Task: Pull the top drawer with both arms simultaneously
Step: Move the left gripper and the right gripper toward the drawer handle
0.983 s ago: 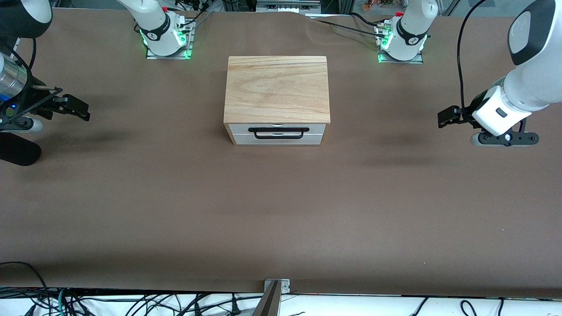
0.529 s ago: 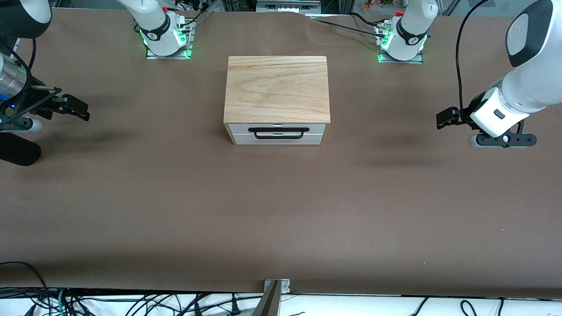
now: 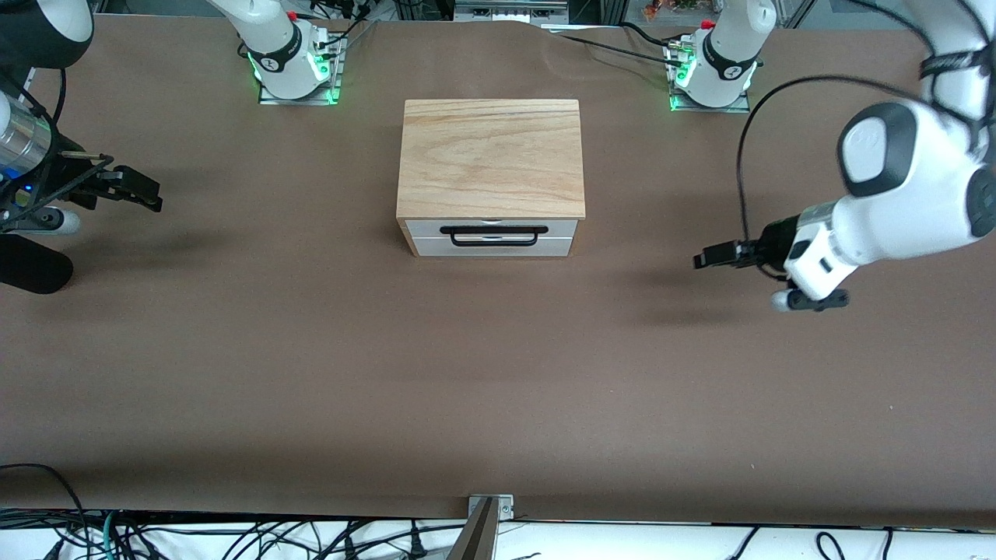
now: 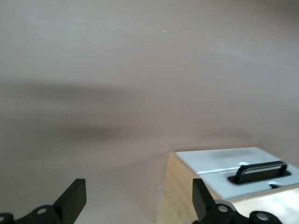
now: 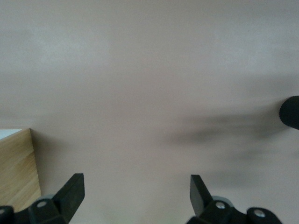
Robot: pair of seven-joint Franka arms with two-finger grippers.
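The wooden box (image 3: 491, 155) stands mid-table. Its top drawer (image 3: 492, 227) is shut, its white front panel and long black bar handle (image 3: 494, 235) facing the front camera. My left gripper (image 3: 704, 259) is open and empty over bare table toward the left arm's end, pointing at the box. The left wrist view shows its gripper (image 4: 138, 203) spread wide, with the drawer front (image 4: 219, 161) and the handle (image 4: 259, 171) off to one side. My right gripper (image 3: 148, 197) is open and empty over the table at the right arm's end. Its wrist view (image 5: 135, 192) shows the box's side (image 5: 16, 170), a sliver of its white front and a black rounded part.
The brown table (image 3: 498, 373) carries only the box. The arm bases (image 3: 294, 66) (image 3: 710, 71) glow green at the back. A metal bracket (image 3: 490, 507) and loose cables lie at the table's front edge. A black rounded part (image 3: 31, 268) sits below the right gripper.
My left arm has swung in toward the box, its gripper now closer to the drawer end and lower in the front view. The right arm has hardly moved. The drawer stays shut.
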